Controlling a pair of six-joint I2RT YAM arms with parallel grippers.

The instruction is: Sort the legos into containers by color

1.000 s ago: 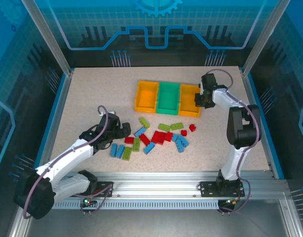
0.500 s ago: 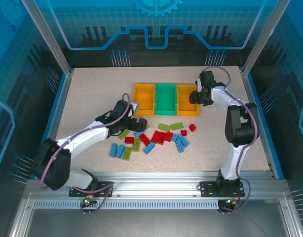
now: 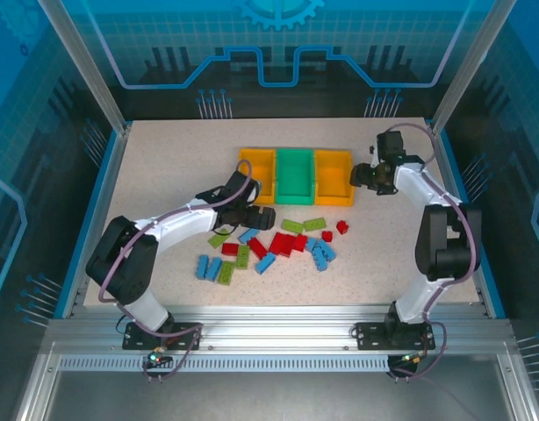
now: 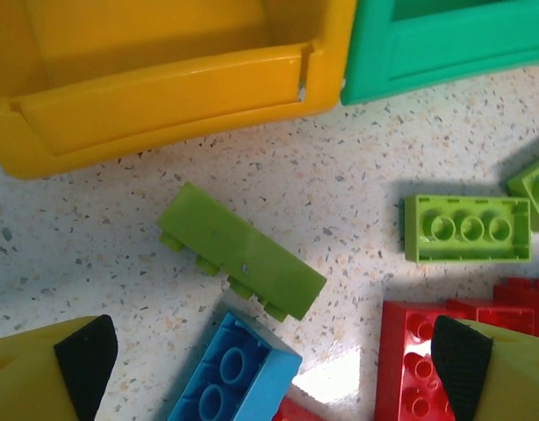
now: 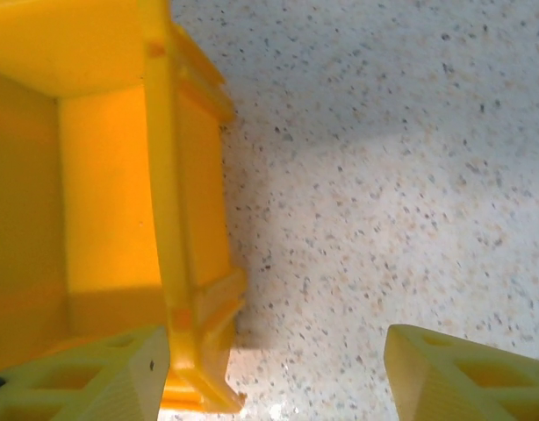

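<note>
Our left gripper (image 4: pixel 274 364) hangs wide open and empty above the small lime-green studded plastic brick (image 4: pixel 241 263) near the yellow-orange plastic bin (image 4: pixel 164 96), which we judge light, rigid, slick and best pinched across its long sides; our right gripper (image 5: pixel 269 377) gapes empty too.

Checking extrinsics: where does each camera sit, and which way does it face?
Top external: fixed above and behind the arms, facing down at the table; shows both arms, left hand, right hand.
Left wrist: on the left arm, facing down at bricks, yellow bin, green bin; own fingertips at bottom corners.
Right wrist: on the right arm, facing down at the orange bin wall and table; own fingertips at bottom.
Shared: top and left wrist both see the yellow bin and green bin.
</note>
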